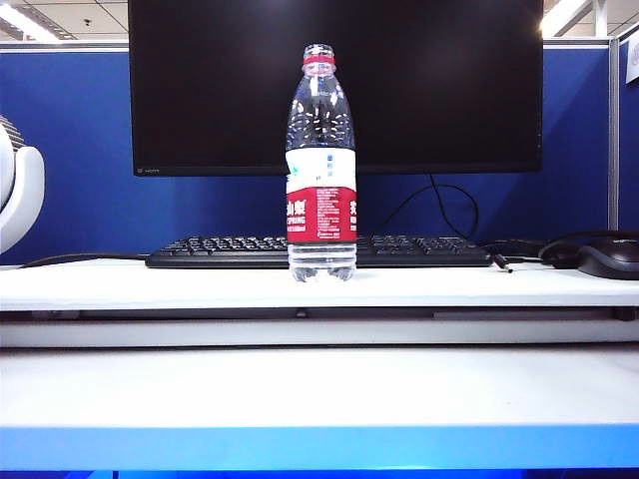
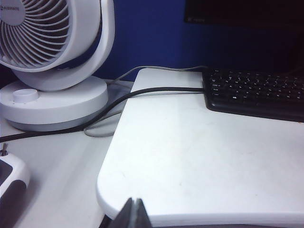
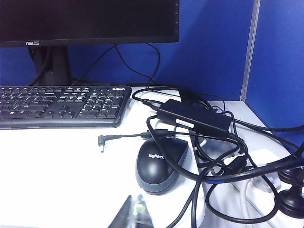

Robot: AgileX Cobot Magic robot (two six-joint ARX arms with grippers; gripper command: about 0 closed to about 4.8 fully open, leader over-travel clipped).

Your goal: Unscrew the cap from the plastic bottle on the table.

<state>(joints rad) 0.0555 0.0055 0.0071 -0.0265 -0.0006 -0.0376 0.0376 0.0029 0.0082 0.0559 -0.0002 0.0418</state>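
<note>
Bottle: we see the plastic bottle [image 1: 321,165] upright near the middle of the raised white desk [image 1: 200,284], just in front of the keyboard [image 1: 240,249] and the dark monitor [image 1: 334,85]; neither arm is near it.
Cap: the cap [image 1: 319,50] is hard to read against the black screen; we make out the red ring at the neck, but whether a red cap sits above it we cannot tell.
Left gripper: the left gripper [image 2: 134,214] shows only as a dark tip, fingers pressed together and empty, above the desk corner near the fan [image 2: 52,57].
Right gripper: the right gripper [image 3: 134,212] has its fingers closed on nothing, hovering near the mouse [image 3: 159,164] and the tangle of cables [image 3: 213,156].
Risk, tipping: the bottle looks nearly empty and so light; we judge that a push or a one-handed twist could topple or spin it.
Risk, snagging: we think the right arm could catch the cables as it swings across.
Risk, crushing: a hard squeeze may buckle the thin wall.
Hidden: neither arm appears in the exterior view; the bottle appears in neither wrist view; both grippers are cut off at the frame edge.
</note>
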